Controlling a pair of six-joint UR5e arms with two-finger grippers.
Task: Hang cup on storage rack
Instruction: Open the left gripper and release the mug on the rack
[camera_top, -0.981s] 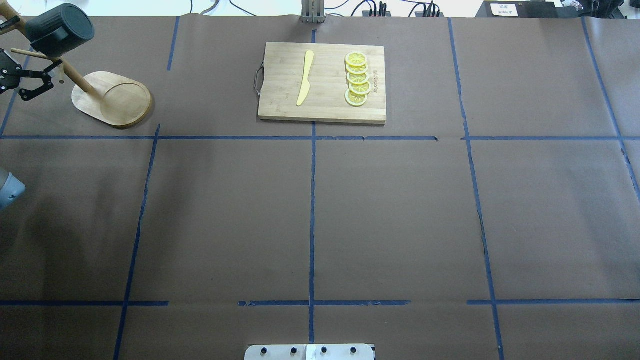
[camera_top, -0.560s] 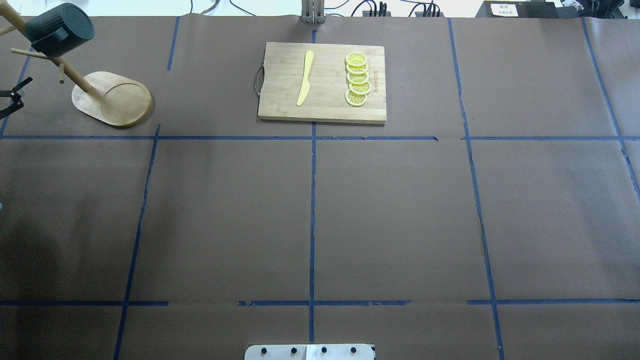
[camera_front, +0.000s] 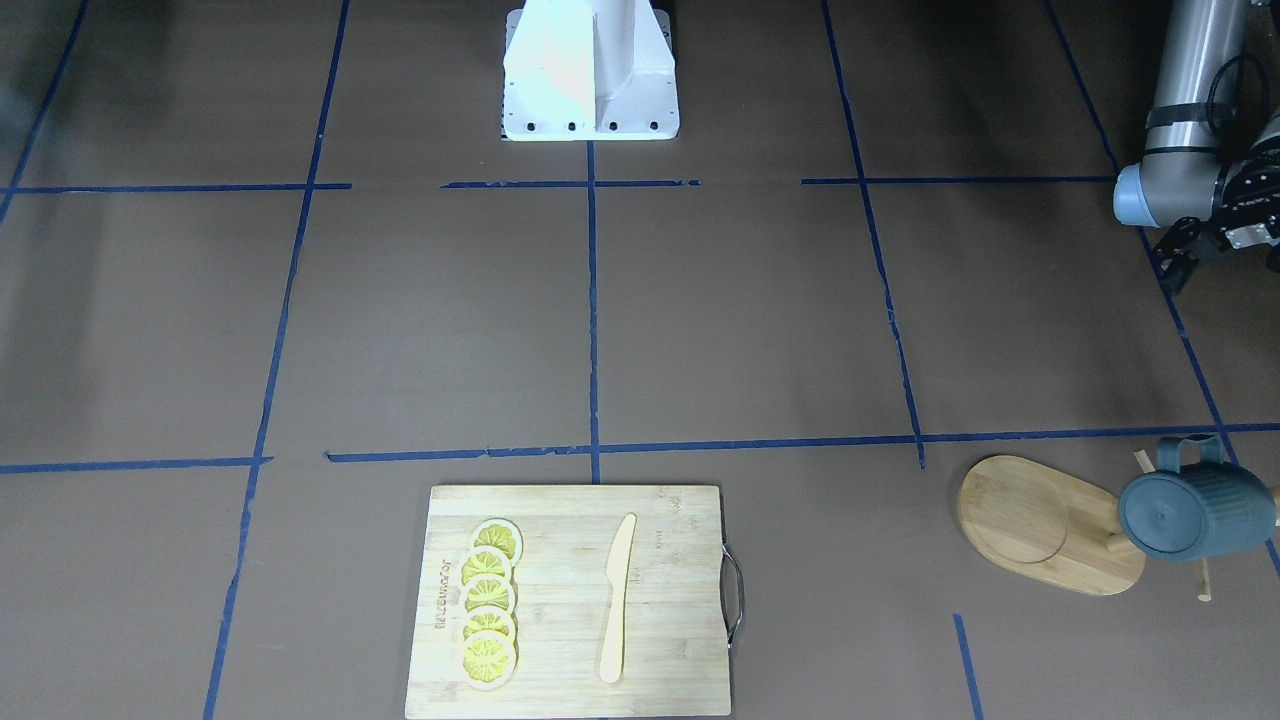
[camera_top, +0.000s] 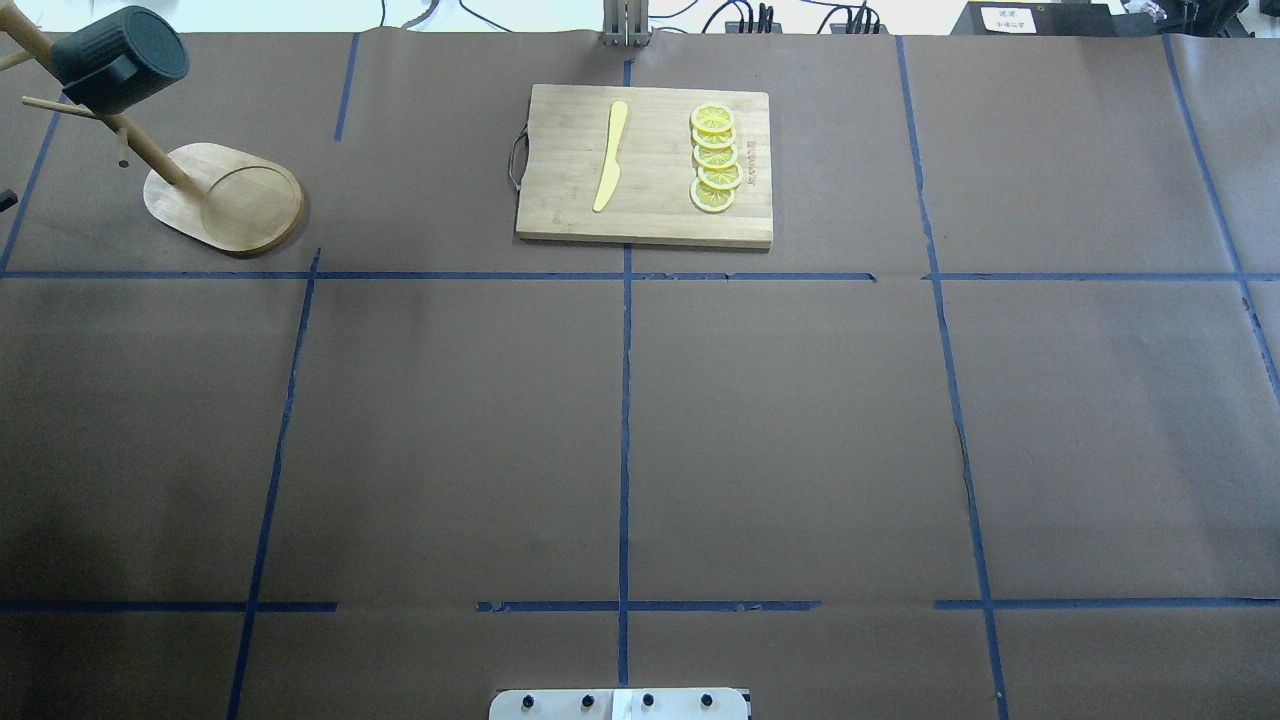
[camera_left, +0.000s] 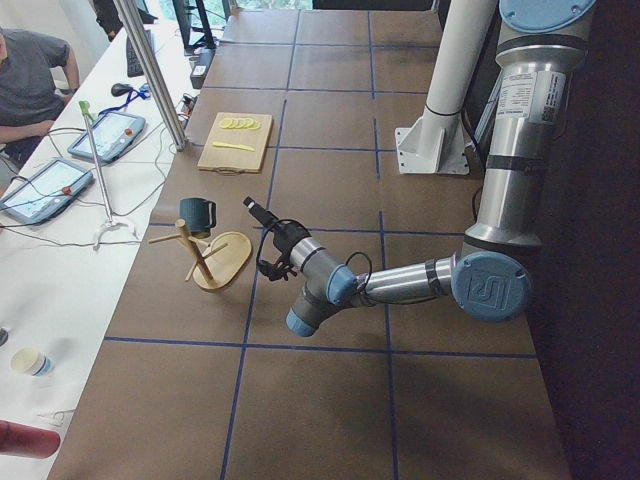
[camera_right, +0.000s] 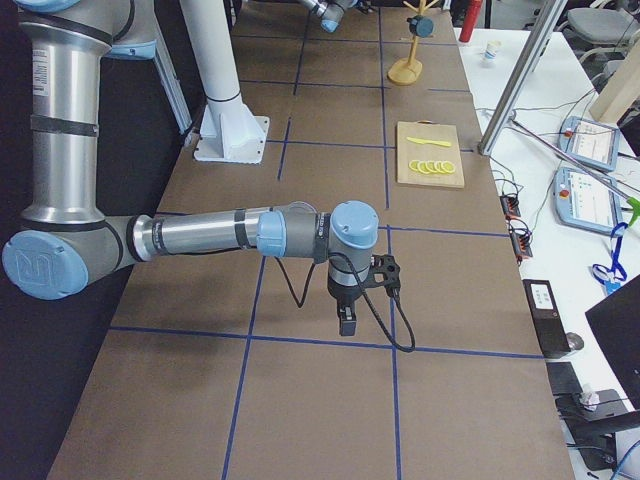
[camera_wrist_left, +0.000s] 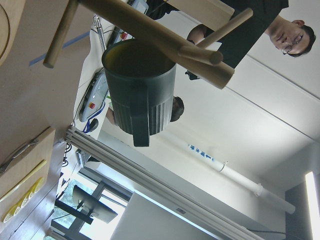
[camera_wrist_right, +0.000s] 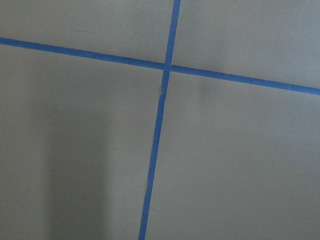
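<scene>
The dark blue-grey cup hangs with its mouth over a peg of the bamboo storage rack at the table's far left corner. It also shows in the front-facing view and, seen from below, in the left wrist view. My left gripper is open and empty. It is pulled back well clear of the rack, towards the robot's side. My right gripper hangs over bare table at the far right. It shows only in the exterior right view, so I cannot tell if it is open or shut.
A bamboo cutting board with a yellow knife and several lemon slices lies at the back middle. The robot's white base stands at the near middle edge. A person sits beyond the table's far edge.
My left gripper has drawn back from the rack and left the overhead view at its left edge. The cup stays hanging on the peg.
</scene>
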